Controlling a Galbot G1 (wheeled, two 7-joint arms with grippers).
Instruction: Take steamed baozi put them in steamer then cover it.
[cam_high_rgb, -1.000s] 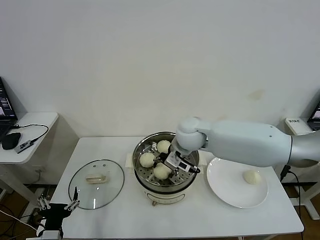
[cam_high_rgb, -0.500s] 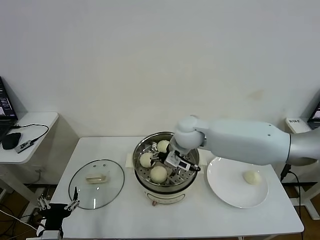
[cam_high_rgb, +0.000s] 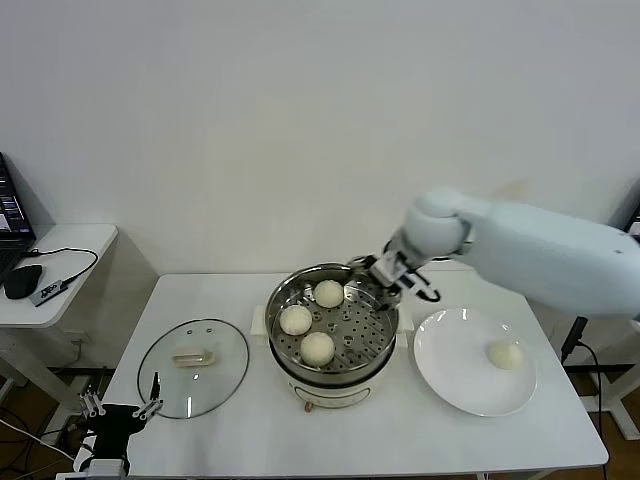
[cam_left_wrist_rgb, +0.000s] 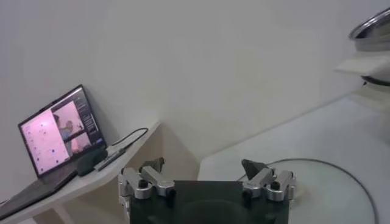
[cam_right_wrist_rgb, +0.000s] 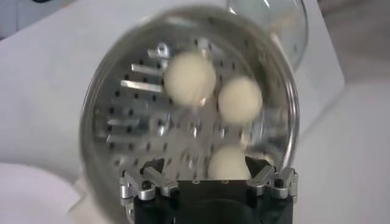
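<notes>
Steel steamer (cam_high_rgb: 331, 325) at the table's middle holds three steamed baozi (cam_high_rgb: 317, 346) on its perforated tray, a fourth (cam_high_rgb: 503, 354) lies on the white plate (cam_high_rgb: 450, 375) at right, the right gripper (cam_high_rgb: 396, 272) hangs wide open and empty over the steamer's far right rim, and the cover (cam_high_rgb: 193, 367) lies flat at left (left gripper (cam_high_rgb: 118, 412) parked open by the near left corner).

The round stainless-steel steamer (cam_high_rgb: 332, 330) is polished and mirror-bright, its perforated metal tray (cam_right_wrist_rgb: 183, 131) equally shiny. Three cream-white dough buns (cam_high_rgb: 317, 346) inside look smooth and matt. On the left, the round clear glass cover (cam_high_rgb: 192, 366) is glossy with a thin metal rim. The flat white plate (cam_high_rgb: 474, 385) on the right has a smooth sheen.
</notes>
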